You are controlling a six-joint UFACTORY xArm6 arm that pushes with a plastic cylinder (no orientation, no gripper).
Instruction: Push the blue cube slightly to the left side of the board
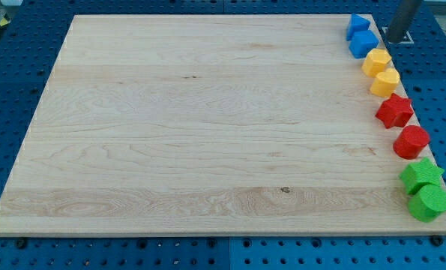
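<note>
The blue cube point(363, 44) sits at the board's right edge near the view's top. Another blue block point(357, 25), its shape unclear, touches it from above. My tip point(394, 37) is just right of the blue cube, off the board's edge, with a small gap between them. The rod rises out of the view's top.
A column of blocks runs down the right edge of the wooden board point(208, 127): two yellow blocks point(376, 60) point(385, 81), a red star point(394, 111), a red cylinder point(411, 142), a green star point(421, 176) and a green cylinder point(429, 201). A blue perforated table surrounds the board.
</note>
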